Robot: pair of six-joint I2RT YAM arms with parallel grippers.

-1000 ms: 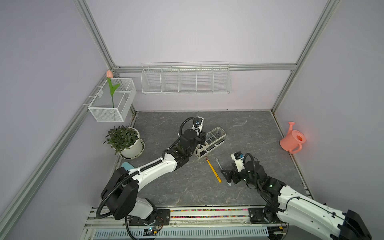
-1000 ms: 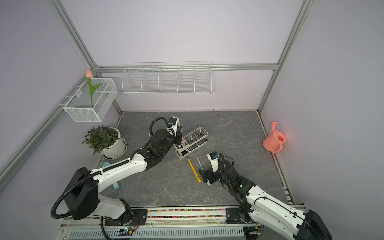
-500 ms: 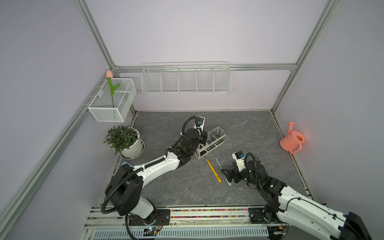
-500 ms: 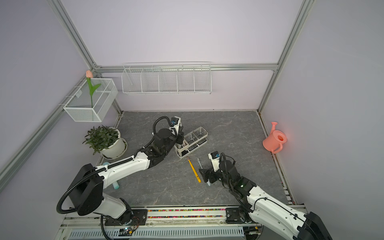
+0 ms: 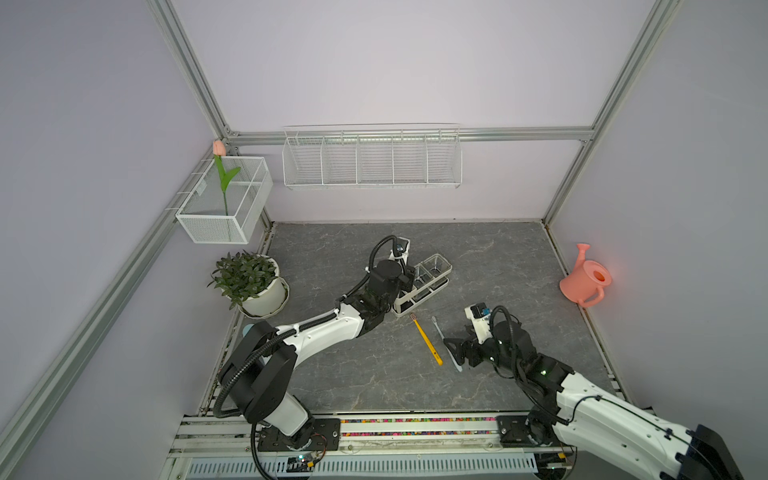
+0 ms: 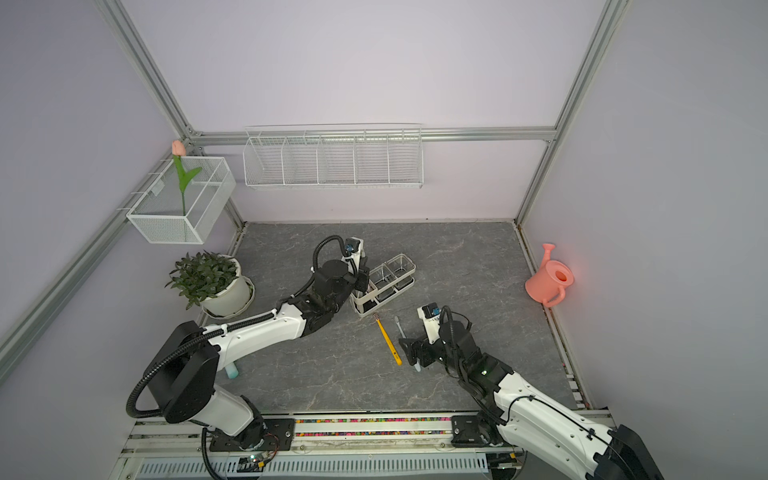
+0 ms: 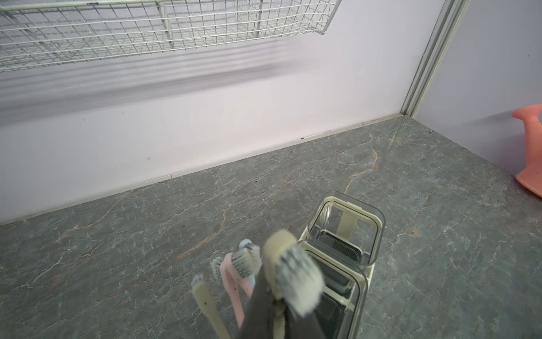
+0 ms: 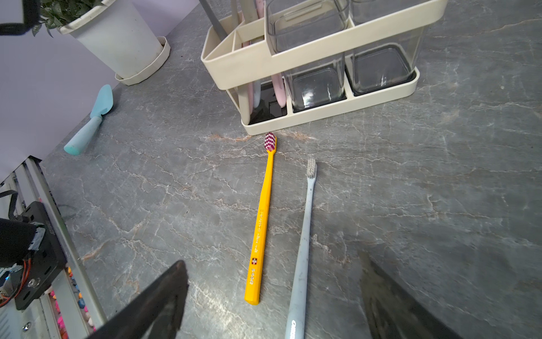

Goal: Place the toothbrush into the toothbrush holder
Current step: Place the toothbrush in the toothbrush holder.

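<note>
The left wrist view alone is showing the left pincer (image 7: 272,305) pinching a beige toothbrush (image 7: 283,249) below its bristles, at the holder's (image 7: 369,276) end compartment, where other brushes are standing. In both top views the arm is hiding this. The right wrist view is showing the right pincer (image 8: 272,261) spread wide over a grey brush (image 8: 305,232) and a yellow brush (image 8: 261,223), both lying at 6 o'clock from the holder. On the marbled grey counter (image 5: 498,270), a plant (image 5: 249,278) is sitting at 9 o'clock and a pink can (image 5: 586,278) at 3 o'clock.
</note>
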